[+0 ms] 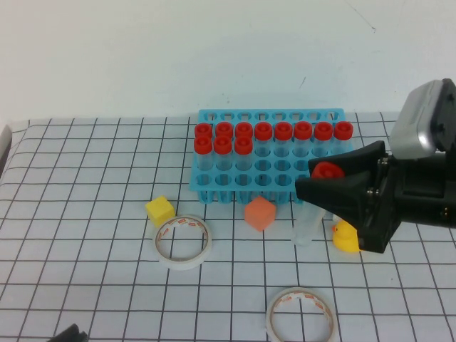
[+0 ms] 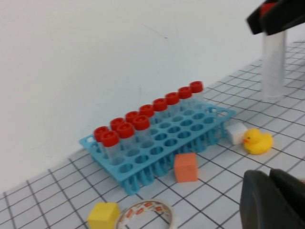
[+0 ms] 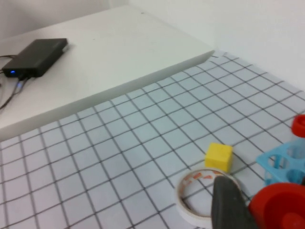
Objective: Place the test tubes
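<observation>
A blue tube rack (image 1: 267, 167) stands at the back of the gridded mat. Red-capped tubes (image 1: 273, 131) fill its second row, and three more sit in the row in front, at the left. My right gripper (image 1: 329, 179) hovers just right of the rack's front corner. It is shut on the red cap (image 1: 327, 171) of a clear test tube (image 1: 308, 222) that hangs upright above the mat. The right wrist view shows that cap (image 3: 279, 207) beside one dark finger (image 3: 228, 205). My left gripper (image 2: 271, 200) is shut and empty, low over the mat's near left.
An orange cube (image 1: 259, 213) and a yellow cube (image 1: 160, 211) lie in front of the rack. Two tape rolls (image 1: 183, 241) (image 1: 301, 315) lie nearer me. A yellow duck (image 1: 345, 237) sits under the right arm, next to a white cube (image 2: 235, 132).
</observation>
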You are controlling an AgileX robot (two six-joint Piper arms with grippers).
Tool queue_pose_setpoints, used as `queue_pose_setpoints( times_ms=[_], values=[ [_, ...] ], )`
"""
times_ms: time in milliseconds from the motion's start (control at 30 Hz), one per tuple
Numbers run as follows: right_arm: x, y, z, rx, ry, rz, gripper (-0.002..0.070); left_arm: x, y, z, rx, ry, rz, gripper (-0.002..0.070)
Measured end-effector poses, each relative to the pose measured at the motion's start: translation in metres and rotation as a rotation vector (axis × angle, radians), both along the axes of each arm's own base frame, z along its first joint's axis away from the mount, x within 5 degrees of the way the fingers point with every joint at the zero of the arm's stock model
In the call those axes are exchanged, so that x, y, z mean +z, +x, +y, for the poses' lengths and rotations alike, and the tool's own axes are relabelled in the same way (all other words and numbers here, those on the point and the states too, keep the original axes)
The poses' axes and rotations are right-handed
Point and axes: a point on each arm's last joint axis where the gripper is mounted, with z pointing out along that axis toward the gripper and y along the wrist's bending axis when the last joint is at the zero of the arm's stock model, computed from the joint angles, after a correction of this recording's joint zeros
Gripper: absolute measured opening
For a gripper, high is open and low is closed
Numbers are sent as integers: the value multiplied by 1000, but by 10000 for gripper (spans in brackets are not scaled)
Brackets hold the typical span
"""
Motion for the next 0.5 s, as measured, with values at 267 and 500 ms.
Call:
queue_pose_setpoints(
  times_ms=[267, 500],
  values=[
    [-2, 6, -5, -86, -28, -1, 272, -2, -4, -5, -70, 10, 14, 0],
    [5, 16, -5, -172, -118, -27, 272, -2, -6, -8, -106, 15, 20, 0]
  ],
)
